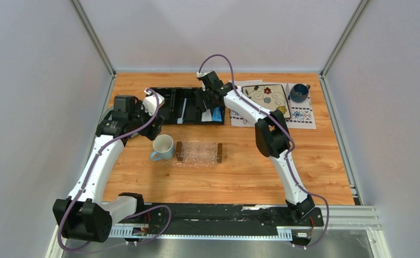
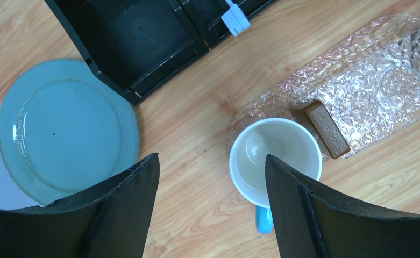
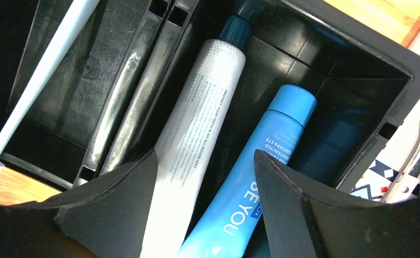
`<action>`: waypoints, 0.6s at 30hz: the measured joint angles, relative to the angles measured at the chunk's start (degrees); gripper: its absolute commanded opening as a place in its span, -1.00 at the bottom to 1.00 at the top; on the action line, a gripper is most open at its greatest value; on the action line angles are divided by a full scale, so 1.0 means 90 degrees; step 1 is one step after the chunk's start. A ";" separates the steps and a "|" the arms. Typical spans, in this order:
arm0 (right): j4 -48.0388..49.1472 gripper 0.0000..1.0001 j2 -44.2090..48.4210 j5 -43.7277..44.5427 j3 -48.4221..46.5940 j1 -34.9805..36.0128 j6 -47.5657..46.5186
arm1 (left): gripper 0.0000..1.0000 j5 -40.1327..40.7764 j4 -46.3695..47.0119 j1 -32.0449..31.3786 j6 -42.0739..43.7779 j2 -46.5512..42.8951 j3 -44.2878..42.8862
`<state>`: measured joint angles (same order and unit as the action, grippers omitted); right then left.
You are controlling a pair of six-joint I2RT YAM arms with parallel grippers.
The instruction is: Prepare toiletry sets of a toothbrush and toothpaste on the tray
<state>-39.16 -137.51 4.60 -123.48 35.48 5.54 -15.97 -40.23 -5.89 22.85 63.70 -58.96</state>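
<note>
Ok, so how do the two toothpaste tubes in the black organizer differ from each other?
The white tube has a dark teal cap; the blue tube has a cap as blue as its body. The white tube carries only fine print; the blue tube shows large white letters, BE YOU. Both lie side by side, caps pointing the same way, in one compartment of the black organizer.

White arms [image 1: 97,166], blk joints & pincers [image 2: 210,183], purple cables [image 1: 216,55].

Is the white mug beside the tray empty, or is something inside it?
Empty. The left wrist view looks straight down into the upright mug and shows only its bare pale inside, nothing in it.
</note>
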 measured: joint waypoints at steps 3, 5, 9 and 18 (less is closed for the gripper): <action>-0.0022 0.40 -0.0012 0.0114 -0.0032 0.0007 -0.0002 | 0.58 0.0002 0.0022 0.0000 0.0000 0.0010 0.0000; -0.0073 0.40 -0.0012 0.0211 -0.0049 0.0017 0.0000 | 0.58 0.0000 0.0032 0.0000 0.0000 0.0015 0.0000; -0.0151 0.41 -0.0012 0.0389 -0.0073 0.0039 -0.0005 | 0.58 0.0000 0.0032 0.0000 -0.0002 0.0019 0.0000; -0.0143 0.42 -0.0012 0.0129 -0.0073 0.0041 -0.0104 | 0.58 -0.0002 0.0034 0.0002 -0.0002 0.0019 0.0000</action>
<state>-40.45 -137.62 5.76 -124.14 35.86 4.60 -15.99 -39.92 -5.87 22.83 63.88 -58.96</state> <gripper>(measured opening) 0.709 0.793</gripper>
